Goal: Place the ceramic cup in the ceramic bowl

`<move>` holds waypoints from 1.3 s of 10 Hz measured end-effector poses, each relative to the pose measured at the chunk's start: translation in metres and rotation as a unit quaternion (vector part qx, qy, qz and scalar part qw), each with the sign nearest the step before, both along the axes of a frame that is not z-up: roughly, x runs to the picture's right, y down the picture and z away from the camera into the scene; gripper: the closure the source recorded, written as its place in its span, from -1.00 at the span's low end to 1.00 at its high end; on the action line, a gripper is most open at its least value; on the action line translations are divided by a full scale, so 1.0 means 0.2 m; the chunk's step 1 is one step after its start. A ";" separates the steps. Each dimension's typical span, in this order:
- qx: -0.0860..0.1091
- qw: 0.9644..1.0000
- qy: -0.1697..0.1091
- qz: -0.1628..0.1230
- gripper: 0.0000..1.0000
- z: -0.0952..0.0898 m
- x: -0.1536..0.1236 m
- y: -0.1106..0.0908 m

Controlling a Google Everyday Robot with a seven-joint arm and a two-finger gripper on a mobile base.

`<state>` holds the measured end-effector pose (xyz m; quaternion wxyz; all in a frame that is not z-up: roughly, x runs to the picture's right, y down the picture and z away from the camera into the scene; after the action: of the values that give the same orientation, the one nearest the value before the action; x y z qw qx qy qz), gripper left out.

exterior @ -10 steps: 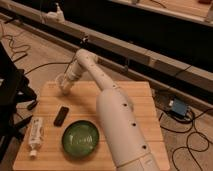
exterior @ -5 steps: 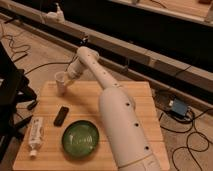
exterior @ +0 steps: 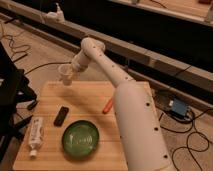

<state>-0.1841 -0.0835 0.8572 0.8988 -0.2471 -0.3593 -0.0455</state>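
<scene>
The small white ceramic cup hangs upright over the far left edge of the wooden table. My gripper is at the end of the white arm and is shut on the cup's right side. The glossy green ceramic bowl sits empty near the table's front, well below and to the right of the cup in the camera view.
A black flat device lies between cup and bowl. A white tube-shaped bottle lies at the front left. An orange object lies by the arm. A black chair stands to the left, and a blue box with cables is on the floor to the right.
The gripper has risen slightly with the cup and shifted a little to the right. The bowl and other objects have not moved.
</scene>
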 end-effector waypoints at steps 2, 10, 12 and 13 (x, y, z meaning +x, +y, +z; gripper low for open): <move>0.008 1.000 0.019 0.005 1.00 -0.18 0.14 0.02; -0.032 0.999 0.030 0.033 1.00 -0.76 0.54 0.51; -0.057 0.997 0.045 0.013 1.00 -0.87 0.66 0.69; -0.073 0.996 0.054 0.004 1.00 -0.92 0.74 0.78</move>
<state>-0.0360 0.0722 0.6739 0.8966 -0.3130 -0.3134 -0.0016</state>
